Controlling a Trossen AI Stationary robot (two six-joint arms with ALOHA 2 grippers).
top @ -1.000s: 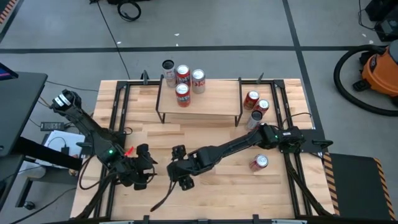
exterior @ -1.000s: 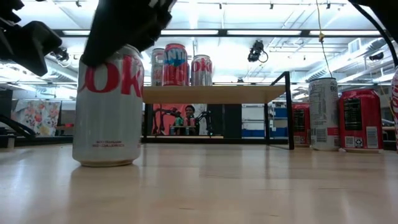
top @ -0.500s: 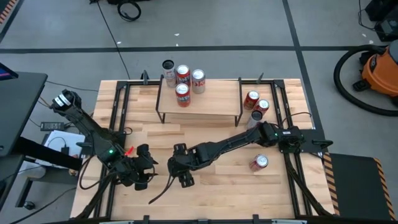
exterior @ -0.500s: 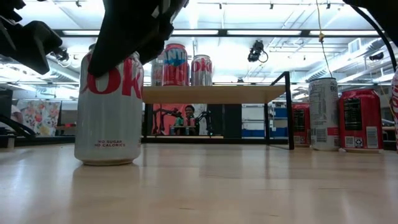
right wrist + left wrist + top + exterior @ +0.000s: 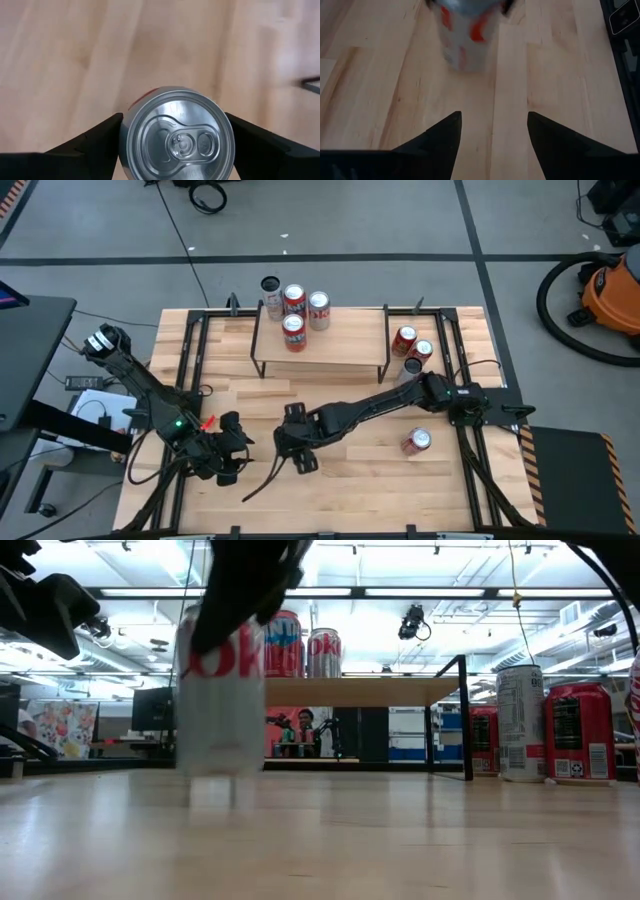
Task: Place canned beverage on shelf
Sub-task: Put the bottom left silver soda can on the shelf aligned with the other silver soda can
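High view: your right gripper (image 5: 297, 448) covers the can, well short of the shelf (image 5: 318, 340). Low view: the can (image 5: 220, 690) is blurred, moving sideways; base contact unclear. Right wrist: jaws clamp its sides. Left wrist: left gripper (image 5: 492, 132) idle, jaws apart, empty.

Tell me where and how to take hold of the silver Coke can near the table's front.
Grip the silver Coke can across its round side wall just below the rim, coming down from above. It stands upright with its lid up, so two opposite sides are free. The right end effector already straddles it this way, one finger on each side. The left end effector waits open nearby.
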